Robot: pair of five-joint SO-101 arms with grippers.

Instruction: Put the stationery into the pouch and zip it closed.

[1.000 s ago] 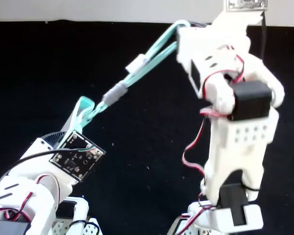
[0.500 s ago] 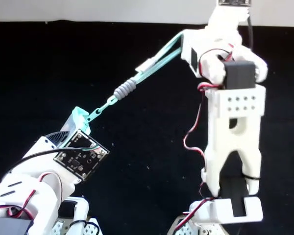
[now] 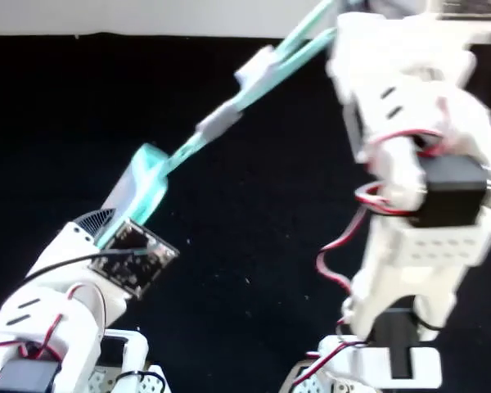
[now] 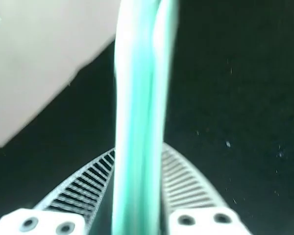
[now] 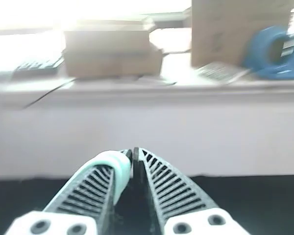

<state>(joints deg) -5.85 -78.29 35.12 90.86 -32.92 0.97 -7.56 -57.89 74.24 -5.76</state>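
Note:
The teal pouch (image 3: 188, 147) hangs above the black table, pulled out into a narrow slanting band between the two arms. A grey piece (image 3: 217, 123) and a white tab (image 3: 258, 65) sit along it. My left gripper (image 3: 135, 201) is shut on its lower, wider end; in the left wrist view the pouch (image 4: 142, 112) runs straight out from between the ribbed fingers (image 4: 83, 188) of the left gripper (image 4: 137, 166). My right gripper (image 3: 331, 16) is shut on the upper end at the back. A bit of teal (image 5: 115, 164) shows at the tips of the right gripper (image 5: 133, 152).
Black cloth (image 3: 254, 246) covers the table, and a white wall (image 3: 106, 16) runs behind it. Beyond the table edge, the right wrist view shows cardboard boxes (image 5: 112, 49) and a blue tape dispenser (image 5: 277, 51). Both arm bases stand at the near edge.
The right arm has swung up and to the right, carrying the pouch's upper end higher. The left gripper has hardly moved, and the band slants about as steeply as before.

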